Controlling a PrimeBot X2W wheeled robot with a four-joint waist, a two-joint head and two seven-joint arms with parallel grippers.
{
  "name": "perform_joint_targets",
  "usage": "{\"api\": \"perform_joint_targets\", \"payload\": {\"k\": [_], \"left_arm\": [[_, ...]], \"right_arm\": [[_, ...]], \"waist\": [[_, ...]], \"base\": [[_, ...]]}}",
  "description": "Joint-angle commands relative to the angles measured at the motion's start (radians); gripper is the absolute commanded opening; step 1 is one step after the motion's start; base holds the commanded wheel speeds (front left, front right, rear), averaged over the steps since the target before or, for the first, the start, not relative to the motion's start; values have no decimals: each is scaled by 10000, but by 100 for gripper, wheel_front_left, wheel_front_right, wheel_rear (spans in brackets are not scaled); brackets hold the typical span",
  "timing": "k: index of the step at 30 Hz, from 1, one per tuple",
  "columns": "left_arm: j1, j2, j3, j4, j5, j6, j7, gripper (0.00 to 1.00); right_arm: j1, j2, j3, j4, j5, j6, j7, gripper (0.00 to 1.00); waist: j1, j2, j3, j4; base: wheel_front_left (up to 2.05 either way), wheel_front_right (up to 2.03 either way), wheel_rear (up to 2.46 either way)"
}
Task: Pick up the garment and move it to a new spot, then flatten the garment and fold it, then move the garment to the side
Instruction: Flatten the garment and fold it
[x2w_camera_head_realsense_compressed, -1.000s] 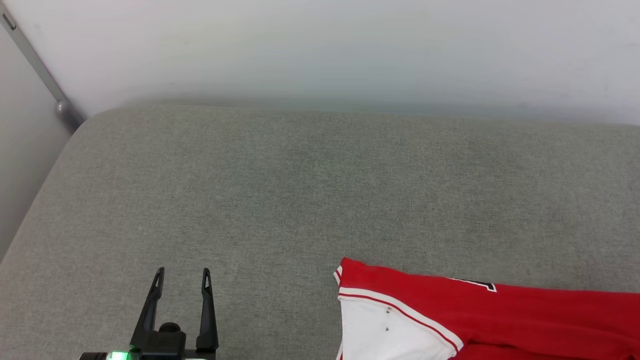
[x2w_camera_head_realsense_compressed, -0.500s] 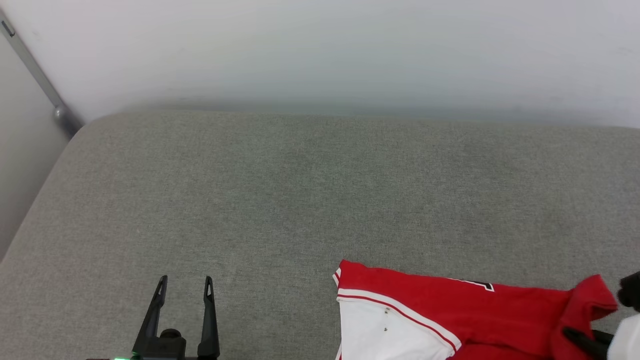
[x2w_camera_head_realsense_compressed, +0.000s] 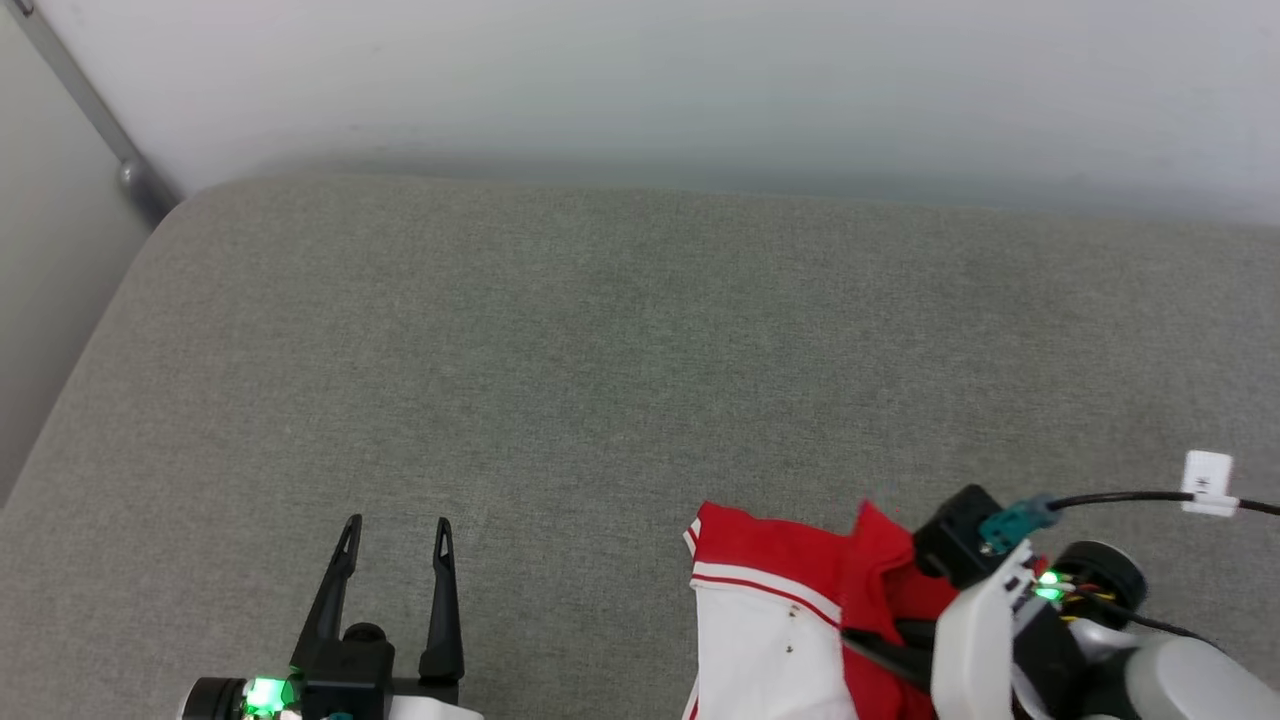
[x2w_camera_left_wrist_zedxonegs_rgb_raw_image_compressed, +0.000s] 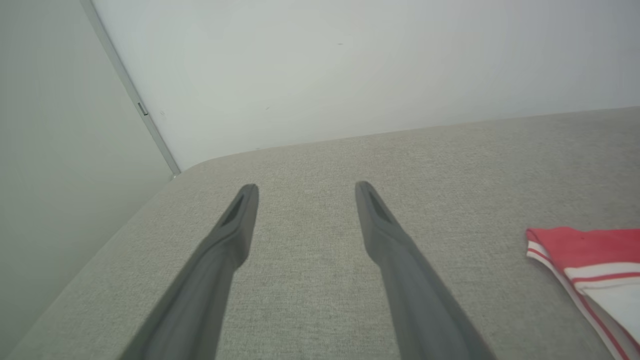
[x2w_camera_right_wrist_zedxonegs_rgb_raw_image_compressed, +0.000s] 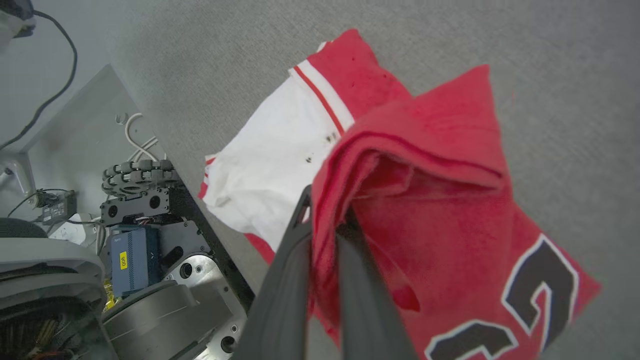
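Garment (x2w_camera_head_realsense_compressed: 770, 640) is lying bunched at the near right edge of the couch (x2w_camera_head_realsense_compressed: 600, 350) in the head view, white sleeve facing up, red fabric standing up in a fold. Right gripper (x2w_camera_head_realsense_compressed: 880, 650) is pinching that red fold. Left gripper (x2w_camera_head_realsense_compressed: 396, 522) is hovering over the couch's near left part, fingers spread, nothing between them.

Left wrist view: left gripper (x2w_camera_left_wrist_zedxonegs_rgb_raw_image_compressed: 306, 186) is gaping over bare couch (x2w_camera_left_wrist_zedxonegs_rgb_raw_image_compressed: 450, 165), striped sleeve of the garment (x2w_camera_left_wrist_zedxonegs_rgb_raw_image_compressed: 590, 250) lying well apart on the couch.

Right wrist view: right gripper (x2w_camera_right_wrist_zedxonegs_rgb_raw_image_compressed: 325, 210) is clamping a red fold of the garment (x2w_camera_right_wrist_zedxonegs_rgb_raw_image_compressed: 440, 165), black numeral showing, couch (x2w_camera_right_wrist_zedxonegs_rgb_raw_image_compressed: 575, 60) underneath.
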Motion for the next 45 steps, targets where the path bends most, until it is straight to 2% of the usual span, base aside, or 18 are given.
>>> {"api": "perform_joint_targets", "payload": {"k": [1, 8, 12, 17, 18, 19, 20, 25, 29, 33, 37, 42, 45], "left_arm": [[-130, -63, 14, 5, 76, -40, -46, 100], [-368, -294, 62, 33, 107, -160, -46, 100], [-480, -394, 97, 71, 132, -235, -46, 100], [-520, -476, 159, 130, 158, -299, -46, 100], [-501, -484, 184, 141, 158, -311, -46, 100], [-453, -488, 228, 147, 153, -313, -46, 100], [-378, -485, 279, 150, 148, -312, -46, 100], [-151, -464, 452, 148, 157, -351, -46, 100], [53, -439, 581, 130, 147, -403, -46, 100], [222, -437, 700, 95, 140, -469, -46, 100], [384, -449, 791, 31, 137, -509, -46, 100], [509, -478, 864, 20, 163, -603, -46, 100], [573, -509, 893, 22, 155, -639, -46, 100]], "right_arm": [[-323, 181, 197, 169, -25, -4, -124, 0], [-1689, 1148, 1988, 1844, -30, -4, -760, 0], [-2104, 1491, 2744, 3159, -33, -4, -1126, 0], [-2335, 1578, 3644, 4438, -38, -6, -1580, 0], [-2367, 1566, 3769, 4554, -12, -6, -1737, 18], [-2423, 1560, 3846, 4623, 8, -8, -1933, 61], [-2514, 1537, 3916, 4631, -31, -9, -2148, 100], [-2823, 1184, 3986, 4087, -365, -8, -3514, 100], [-2774, 881, 3173, 3633, -909, -8, -4749, 100], [-2402, 767, 1637, 3385, -1750, -8, -6165, 100], [-1764, 1192, -488, 3556, -2906, -8, -7625, 100], [-642, 2088, -2919, 3662, -4291, -8, -9076, 100], [175, 2756, -4174, 3617, -4931, -6, -9576, 100]], "waist": [[0, 0, 100, 102], [0, 0, 444, 405], [0, 0, 607, 505], [0, 0, 649, 556], [0, 0, 620, 539], [0, 0, 569, 504], [0, 0, 505, 450], [0, 0, 95, 144], [0, 0, -243, -119], [0, 0, -493, -364], [0, 0, -639, -562], [0, 0, -794, -707], [0, 0, -870, -737]], "base": [[0, 0, 0], [0, 0, 0], [0, 0, 0], [0, 0, 0], [0, 0, 0], [0, 0, 0], [0, 0, 0], [0, 0, 0], [0, 0, 0], [0, 0, 0], [0, 0, 0], [0, 0, 0], [0, 0, 0]]}}
